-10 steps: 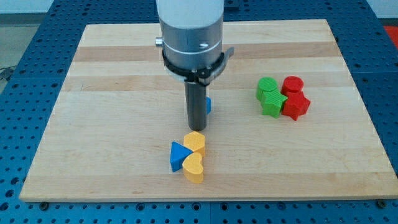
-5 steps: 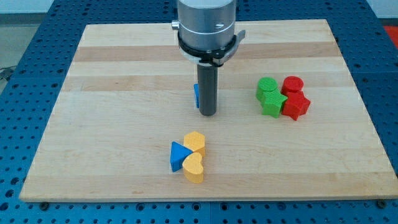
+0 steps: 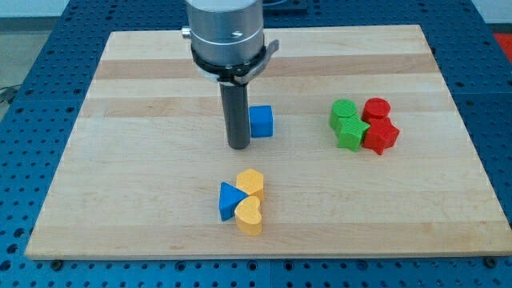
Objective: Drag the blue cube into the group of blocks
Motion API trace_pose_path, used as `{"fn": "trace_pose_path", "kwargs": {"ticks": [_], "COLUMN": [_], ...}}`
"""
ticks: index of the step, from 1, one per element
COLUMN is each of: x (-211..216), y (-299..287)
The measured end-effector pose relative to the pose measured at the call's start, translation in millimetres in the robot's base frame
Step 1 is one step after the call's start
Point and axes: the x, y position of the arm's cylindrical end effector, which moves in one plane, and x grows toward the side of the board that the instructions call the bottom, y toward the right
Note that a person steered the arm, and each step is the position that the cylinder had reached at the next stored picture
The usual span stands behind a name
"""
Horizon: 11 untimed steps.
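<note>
You have no claw to open or close, only my tip [image 3: 238,147], and the blue cube [image 3: 261,122] sits just to its right and slightly upward, between it and the green-and-red group [image 3: 364,125] farther right.

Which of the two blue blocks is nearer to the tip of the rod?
The blue cube. It sits just to the view's right of my tip, almost touching the rod, while the blue triangular block lies farther toward the view's bottom, beside the two yellow blocks.
</note>
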Motion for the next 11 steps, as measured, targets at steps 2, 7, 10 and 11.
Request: {"fn": "trace_pose_path", "kwargs": {"ticks": [2, 7, 10, 11], "x": [-43.8, -35.9, -57.0, -55.8], "y": [19.8, 75.7, 69.5, 94.0]}}
